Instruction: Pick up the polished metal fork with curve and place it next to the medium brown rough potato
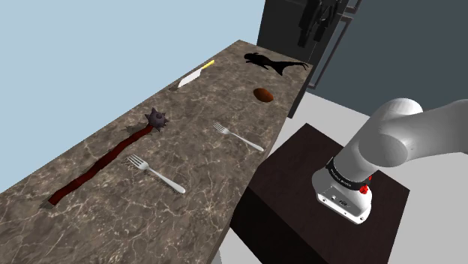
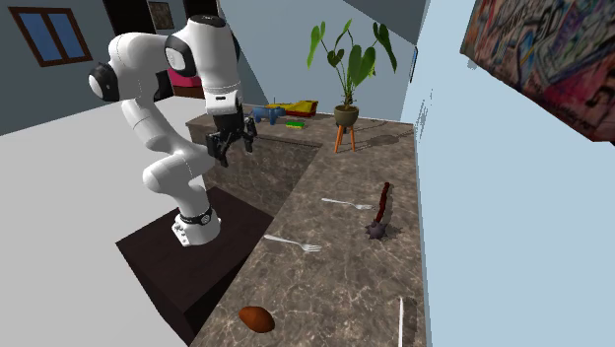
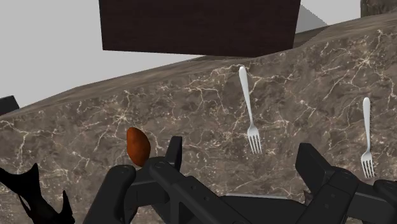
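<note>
Shoulder view looks down on a dark marbled counter where two silver forks lie flat, well apart. The far fork lies closer to the brown potato, which sits towards the far end. The near fork lies just right of a dark red spiked club. Which fork is the curved one is hard to tell. The black gripper hangs in the air, well apart from both forks, fingers spread wide and holding nothing.
</note>
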Tool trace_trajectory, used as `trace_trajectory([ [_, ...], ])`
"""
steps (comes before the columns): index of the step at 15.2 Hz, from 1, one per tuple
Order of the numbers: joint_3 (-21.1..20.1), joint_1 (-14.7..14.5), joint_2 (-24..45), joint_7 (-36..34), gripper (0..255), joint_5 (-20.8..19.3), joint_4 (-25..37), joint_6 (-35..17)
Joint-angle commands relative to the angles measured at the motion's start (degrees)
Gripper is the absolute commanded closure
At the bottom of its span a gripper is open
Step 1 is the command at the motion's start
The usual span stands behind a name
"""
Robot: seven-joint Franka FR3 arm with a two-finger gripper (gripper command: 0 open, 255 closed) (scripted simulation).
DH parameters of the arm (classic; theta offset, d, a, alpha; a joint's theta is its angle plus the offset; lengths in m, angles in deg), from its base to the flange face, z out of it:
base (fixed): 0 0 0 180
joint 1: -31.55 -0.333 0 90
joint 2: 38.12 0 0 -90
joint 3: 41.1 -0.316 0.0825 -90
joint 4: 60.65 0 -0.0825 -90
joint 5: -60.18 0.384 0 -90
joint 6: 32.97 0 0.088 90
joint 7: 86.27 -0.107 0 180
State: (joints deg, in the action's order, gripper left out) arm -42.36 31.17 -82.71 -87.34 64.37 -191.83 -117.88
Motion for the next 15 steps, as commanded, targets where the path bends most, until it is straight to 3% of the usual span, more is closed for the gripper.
trace_trajectory([
  [1, 0.00, 0.00, 0.00, 0.00, 0, 0.00, 0.00, 0.00],
  [15, -14.77, -4.18, 12.56, -12.84, 0, 7.35, -6.43, -21.68],
])
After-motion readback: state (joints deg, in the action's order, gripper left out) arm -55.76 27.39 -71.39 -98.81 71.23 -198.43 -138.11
